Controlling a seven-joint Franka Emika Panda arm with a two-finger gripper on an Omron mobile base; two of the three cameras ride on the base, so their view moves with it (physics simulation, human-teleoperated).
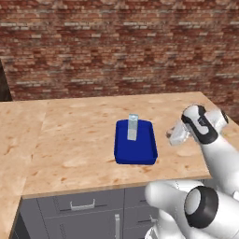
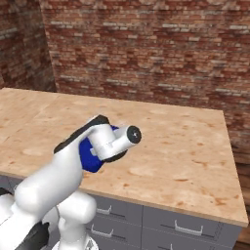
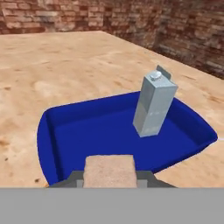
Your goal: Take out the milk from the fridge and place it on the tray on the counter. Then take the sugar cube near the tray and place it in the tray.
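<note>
Hand view, nearest first: gripper (image 3: 109, 181) pinches the sugar cube (image 3: 109, 171) btwn its fingertips, at 6 o'clock, just above the near rim of the tray (image 3: 46, 144). Past it, bare blue tray floor w/ plenty of free room. The milk (image 3: 154, 105) stands upright on the tray floor twd 2 o'clock, near the far rim, well apart from the cube. Beyond the tray, the counter (image 3: 65, 65) runs wide and bare to the brick wall (image 3: 175, 26).

Left base view: tray (image 1: 122, 151) sits mid-counter (image 1: 70, 135), well back from the front edge; the milk (image 1: 133, 127) sits at its far end. Arm's wrist is at 3 o'clock of the tray, near the counter's right edge. Drawers (image 1: 79, 207) below the front edge.

Right base view: arm covers most of the tray (image 2: 90, 158); carton hidden. This side shows the open counter (image 2: 185, 146) stretching to its right edge, 3 o'clock.
</note>
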